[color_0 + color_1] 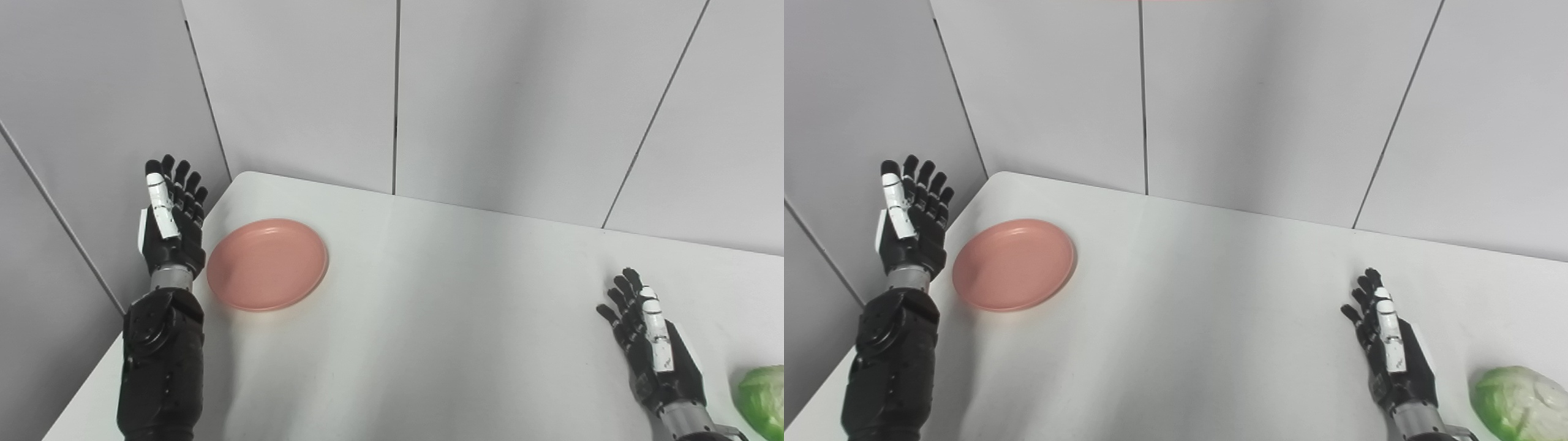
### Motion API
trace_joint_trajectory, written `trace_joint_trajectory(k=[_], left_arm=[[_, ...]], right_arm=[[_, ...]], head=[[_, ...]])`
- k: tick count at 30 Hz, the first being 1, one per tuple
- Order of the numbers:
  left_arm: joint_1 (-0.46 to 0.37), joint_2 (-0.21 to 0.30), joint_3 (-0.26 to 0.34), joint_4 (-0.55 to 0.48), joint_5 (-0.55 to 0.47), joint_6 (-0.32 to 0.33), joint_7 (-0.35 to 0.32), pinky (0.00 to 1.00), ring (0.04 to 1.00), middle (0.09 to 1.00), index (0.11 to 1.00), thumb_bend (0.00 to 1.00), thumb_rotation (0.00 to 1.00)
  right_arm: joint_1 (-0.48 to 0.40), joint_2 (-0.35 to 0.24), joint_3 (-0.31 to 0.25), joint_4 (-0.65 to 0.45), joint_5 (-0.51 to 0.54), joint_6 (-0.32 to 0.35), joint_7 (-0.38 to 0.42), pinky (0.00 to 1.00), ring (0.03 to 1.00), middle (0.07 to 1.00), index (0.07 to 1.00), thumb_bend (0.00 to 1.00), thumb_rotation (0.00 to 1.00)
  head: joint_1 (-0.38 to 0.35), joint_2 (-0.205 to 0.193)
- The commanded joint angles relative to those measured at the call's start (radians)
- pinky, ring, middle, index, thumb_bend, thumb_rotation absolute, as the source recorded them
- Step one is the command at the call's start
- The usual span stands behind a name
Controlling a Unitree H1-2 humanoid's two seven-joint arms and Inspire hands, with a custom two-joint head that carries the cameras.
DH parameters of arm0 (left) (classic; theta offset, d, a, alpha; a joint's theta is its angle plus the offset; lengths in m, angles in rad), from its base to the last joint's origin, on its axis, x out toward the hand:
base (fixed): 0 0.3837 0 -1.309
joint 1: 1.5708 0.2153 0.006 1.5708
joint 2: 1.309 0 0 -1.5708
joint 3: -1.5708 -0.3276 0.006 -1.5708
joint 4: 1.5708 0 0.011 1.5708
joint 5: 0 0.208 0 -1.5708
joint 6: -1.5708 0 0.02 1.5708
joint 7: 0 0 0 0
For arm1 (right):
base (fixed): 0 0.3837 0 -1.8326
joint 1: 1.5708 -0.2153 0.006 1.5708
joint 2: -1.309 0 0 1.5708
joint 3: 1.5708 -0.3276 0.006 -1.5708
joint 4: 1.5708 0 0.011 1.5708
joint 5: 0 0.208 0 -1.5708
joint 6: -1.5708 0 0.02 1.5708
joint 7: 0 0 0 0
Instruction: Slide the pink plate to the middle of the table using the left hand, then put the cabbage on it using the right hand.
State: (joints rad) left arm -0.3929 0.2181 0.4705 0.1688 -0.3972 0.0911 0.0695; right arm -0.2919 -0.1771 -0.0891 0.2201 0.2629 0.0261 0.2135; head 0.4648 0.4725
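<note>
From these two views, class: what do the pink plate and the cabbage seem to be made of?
Pink plate: probably plastic, matte, with an even colour and a soft sheen at its rim. Cabbage: pale green with leaf-like veining; real or a plastic replica cannot be told.

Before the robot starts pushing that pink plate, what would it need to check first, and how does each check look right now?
1. Left hand empty, fingers apart: ok.
2. Left hand beside the pink plate, on its outer side for a push toward the middle: ok.
3. Left hand touching the plate: not ok, a gap shows.
4. Middle of the table bare for the plate: ok.
5. Right hand open and out of the plate's path: ok.
6. Cabbage near the right hand, at the table's near right corner: ok.
</note>
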Motion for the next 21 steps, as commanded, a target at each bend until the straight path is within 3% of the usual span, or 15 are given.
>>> trace_joint_trajectory(k=[1, 4, 21], left_arm=[[-0.039, 0.031, 0.013, -0.013, -0.02, -0.042, -0.004, 1.0, 0.995, 1.0, 0.996, 0.66, 1.0], [-0.037, 0.038, 0.02, 0.001, -0.035, -0.046, -0.013, 1.0, 0.999, 1.0, 1.0, 0.66, 1.0], [-0.022, 0.07, 0.051, 0.024, -0.09, -0.058, -0.035, 1.0, 0.998, 0.999, 0.999, 0.67, 1.0]], right_arm=[[-0.001, -0.004, -0.002, -0.023, -0.004, 0.014, -0.001, 1.0, 1.0, 1.0, 1.0, 0.09, 1.0], [-0.001, -0.005, 0.0, -0.022, -0.022, -0.004, -0.01, 1.0, 1.0, 1.0, 1.0, 0.06, 1.0], [-0.006, 0.0, -0.009, -0.015, -0.001, 0.011, -0.01, 1.0, 1.0, 1.0, 1.0, 0.08, 1.0]], head=[[-0.001, 0.001], [0.0, 0.001], [0.005, 0.0]])
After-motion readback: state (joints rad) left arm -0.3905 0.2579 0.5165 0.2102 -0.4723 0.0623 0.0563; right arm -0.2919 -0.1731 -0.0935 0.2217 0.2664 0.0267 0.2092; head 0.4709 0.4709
